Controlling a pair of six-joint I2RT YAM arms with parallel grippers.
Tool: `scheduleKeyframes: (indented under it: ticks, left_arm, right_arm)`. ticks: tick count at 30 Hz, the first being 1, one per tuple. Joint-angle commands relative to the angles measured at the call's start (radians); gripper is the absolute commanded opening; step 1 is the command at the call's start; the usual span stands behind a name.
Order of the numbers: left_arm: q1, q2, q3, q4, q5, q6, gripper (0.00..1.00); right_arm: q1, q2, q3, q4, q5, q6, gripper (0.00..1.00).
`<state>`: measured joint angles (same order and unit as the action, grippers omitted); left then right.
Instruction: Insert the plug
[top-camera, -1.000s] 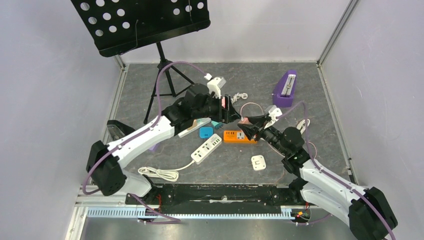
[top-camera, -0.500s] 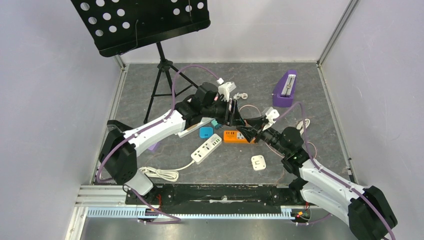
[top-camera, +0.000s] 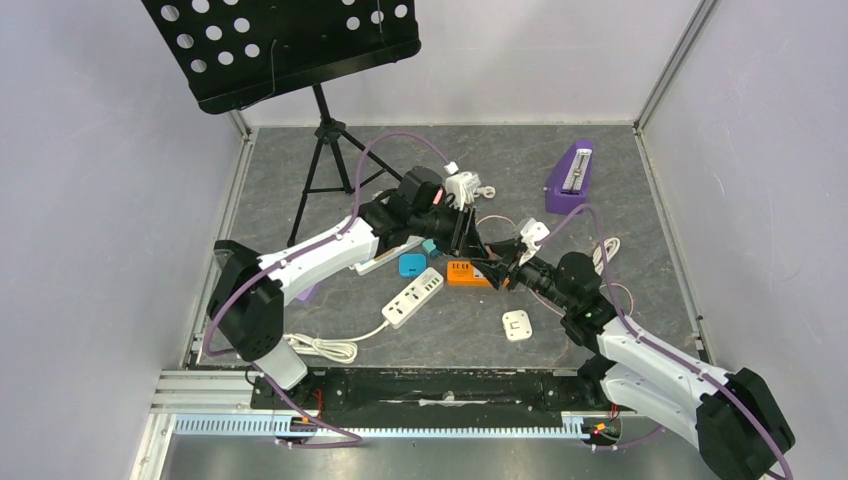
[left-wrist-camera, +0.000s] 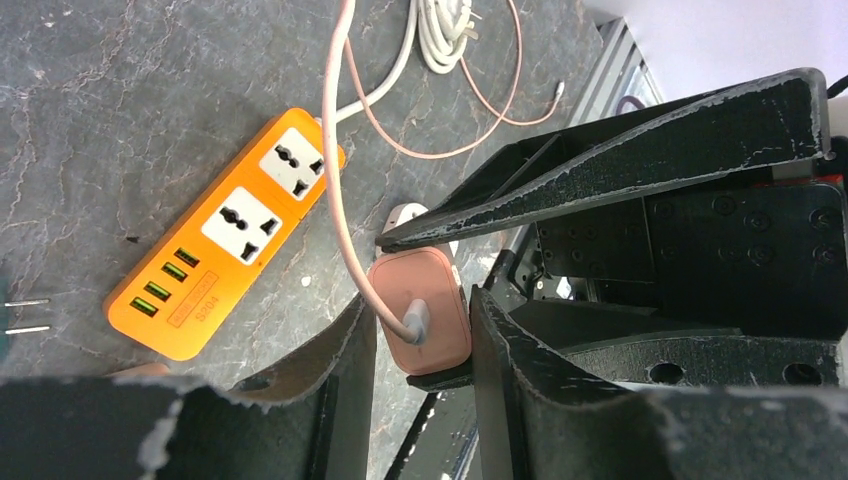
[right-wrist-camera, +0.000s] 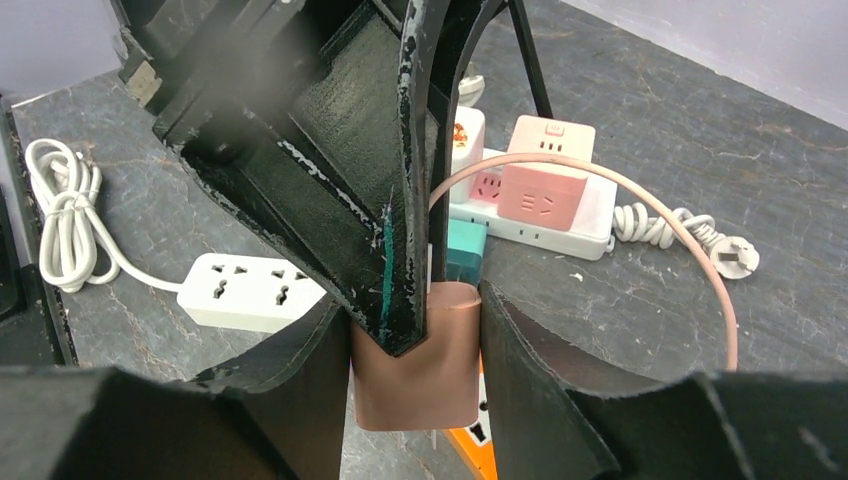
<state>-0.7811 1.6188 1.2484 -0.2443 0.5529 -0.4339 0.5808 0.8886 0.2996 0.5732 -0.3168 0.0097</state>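
Observation:
A pink charger plug (right-wrist-camera: 420, 370) with a pink cable (left-wrist-camera: 335, 150) is held between my right gripper's (right-wrist-camera: 415, 310) fingers, both pads pressed on its sides, just above the orange power strip (top-camera: 468, 273). The strip lies flat with two sockets facing up in the left wrist view (left-wrist-camera: 225, 235). My left gripper (left-wrist-camera: 420, 300) straddles the same plug (left-wrist-camera: 420, 325) from the opposite side. Both fingers touch it. In the top view both grippers (top-camera: 472, 245) (top-camera: 497, 270) meet over the strip and hide the plug.
A white power strip (top-camera: 413, 297) with its coiled cable (top-camera: 320, 347), a blue adapter (top-camera: 411, 264) and a white square adapter (top-camera: 516, 325) lie nearby. Another white strip carrying pink adapters (right-wrist-camera: 540, 200) lies behind. A purple box (top-camera: 570, 177) and a music stand (top-camera: 290, 50) stand at the back.
My left arm has swung right and down until its fingers bracket the plug held by my right gripper. The right gripper has shifted slightly down with the plug.

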Motion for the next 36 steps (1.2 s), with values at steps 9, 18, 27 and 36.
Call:
scheduleKeyframes:
  ticks: [9, 18, 27, 36]
  left_arm:
    - [-0.045, 0.038, 0.072, -0.064, -0.034, 0.429, 0.02]
    - [-0.035, 0.153, 0.168, -0.165, -0.028, 0.919, 0.02]
    - [-0.015, 0.213, 0.165, -0.13, 0.115, 1.115, 0.02]
    - [-0.017, 0.296, 0.187, -0.139, 0.179, 1.107, 0.02]
  right_arm:
    - [-0.003, -0.075, 0.152, -0.238, 0.192, 0.088, 0.98]
    - [-0.003, -0.156, 0.363, -0.844, 0.479, 0.294, 0.91]
    - [-0.004, -0.152, 0.34, -1.001, 0.623, 0.529, 0.79]
    - [-0.006, -0.169, 0.37, -1.044, 0.734, 0.556, 0.78]
